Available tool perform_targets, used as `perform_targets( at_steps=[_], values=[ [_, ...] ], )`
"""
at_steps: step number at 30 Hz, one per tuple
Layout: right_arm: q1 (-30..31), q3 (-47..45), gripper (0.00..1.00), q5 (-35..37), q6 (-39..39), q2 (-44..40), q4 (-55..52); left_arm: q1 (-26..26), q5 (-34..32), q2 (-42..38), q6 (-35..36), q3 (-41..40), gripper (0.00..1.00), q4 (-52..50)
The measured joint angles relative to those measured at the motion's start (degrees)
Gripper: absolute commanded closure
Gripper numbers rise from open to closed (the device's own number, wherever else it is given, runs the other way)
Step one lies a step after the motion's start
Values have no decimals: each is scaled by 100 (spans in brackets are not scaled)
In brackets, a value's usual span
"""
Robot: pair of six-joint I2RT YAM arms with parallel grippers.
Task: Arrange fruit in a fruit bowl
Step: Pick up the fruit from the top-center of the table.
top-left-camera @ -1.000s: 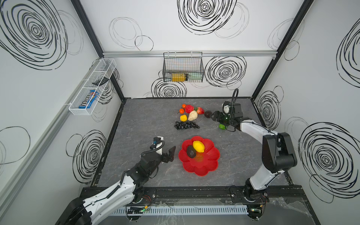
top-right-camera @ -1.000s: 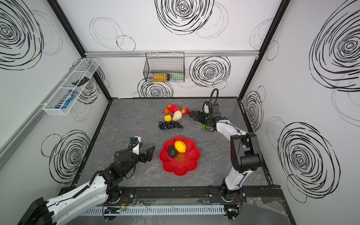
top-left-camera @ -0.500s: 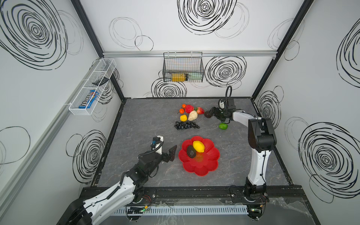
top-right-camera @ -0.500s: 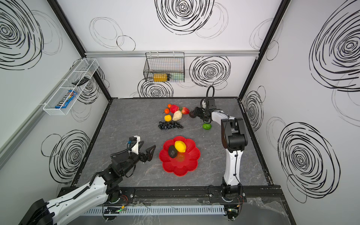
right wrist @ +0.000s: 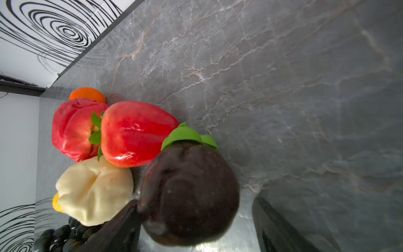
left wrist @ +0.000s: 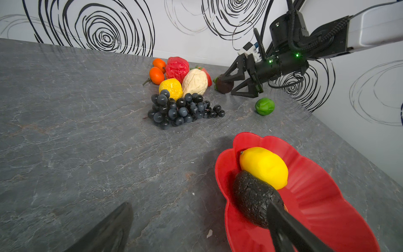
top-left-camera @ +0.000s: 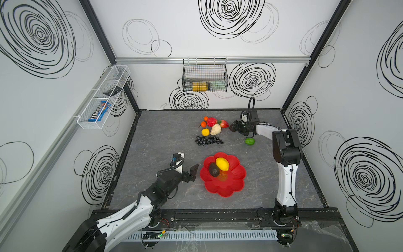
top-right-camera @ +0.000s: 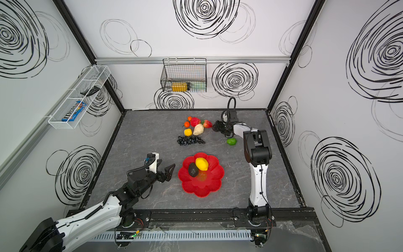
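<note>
The red flower-shaped fruit bowl holds a yellow lemon and a dark avocado. My left gripper hangs open just left of the bowl's rim, with nothing between its fingers. At the back, my right gripper stands open around a dark, green-capped fruit on the table. One finger touches it and a gap shows at the other. Beside it lie a strawberry, a red apple, a beige piece, tangerines, a small lemon and black grapes.
A green lime lies alone just in front of the right gripper. A black wire basket hangs on the back wall and a white wire shelf on the left wall. Walls close off the table on three sides.
The right gripper has slid left from above the lime until its fingers flank the dark fruit, and its arm has folded upright. The left arm has hardly moved.
</note>
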Motion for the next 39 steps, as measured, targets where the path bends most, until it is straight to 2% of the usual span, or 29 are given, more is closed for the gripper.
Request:
perform_targets(
  at_steps=[9, 17, 25, 29, 34, 39],
  values=[
    [20, 258, 25, -17, 7, 190, -42, 0, 15, 81, -2, 0, 1, 2],
    [17, 496, 20, 15, -2, 317, -109, 0, 52, 107, 0, 0, 1, 42],
    [17, 608, 33, 22, -7, 382, -208, 0, 74, 146, 0, 0, 1, 122],
    [17, 601, 35, 13, -4, 378, -205, 0, 74, 153, 2, 0, 1, 122],
    [20, 103, 36, -35, 2, 22, -118, 0, 98, 170, 0, 2, 1, 127],
    [44, -1038, 38, -267, 17, -1139, 105, 13, 413, 181, -76, 0, 1, 332]
  ],
)
